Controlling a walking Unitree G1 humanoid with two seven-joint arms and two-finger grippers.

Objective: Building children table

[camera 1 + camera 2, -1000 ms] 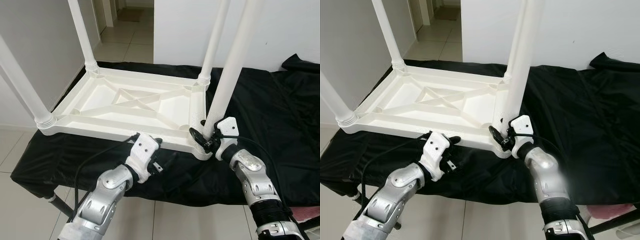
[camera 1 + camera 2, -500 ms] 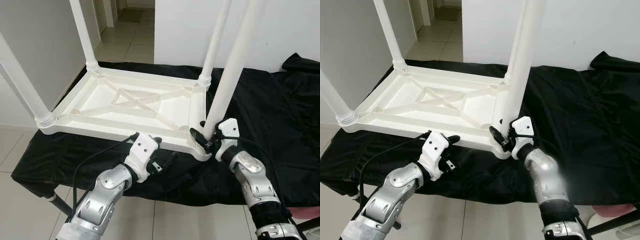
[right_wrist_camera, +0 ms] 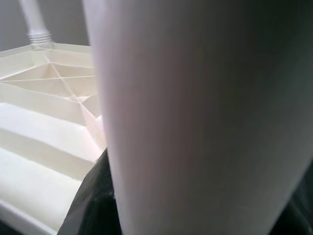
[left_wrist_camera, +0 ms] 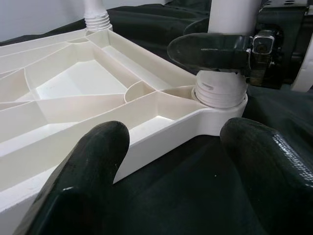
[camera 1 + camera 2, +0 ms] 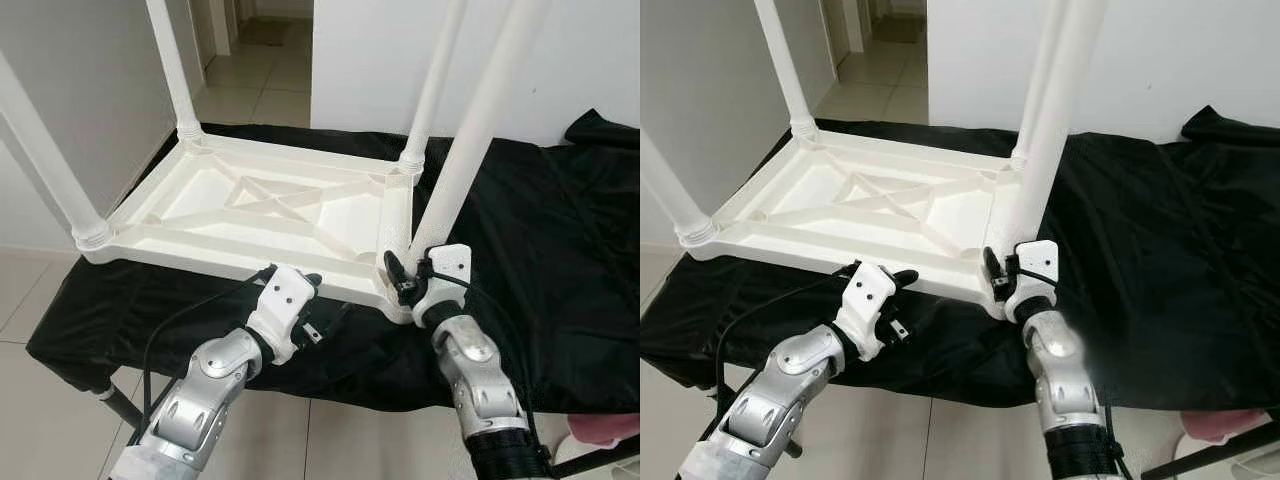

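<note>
left eye view: right hand (image 5: 405,283) grips table leg (image 5: 470,150)

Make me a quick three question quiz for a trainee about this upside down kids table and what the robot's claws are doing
1. True or false: the white tabletop lies upside down on the black cloth.
2. Which claw grips the near-right leg at its base? A) left B) right
3. How many legs stand in their corner sockets?

Key
1. True.
2. B: the right claw is shut on that leg; the left claw is open beside the tabletop's near edge.
3. Four.
</note>
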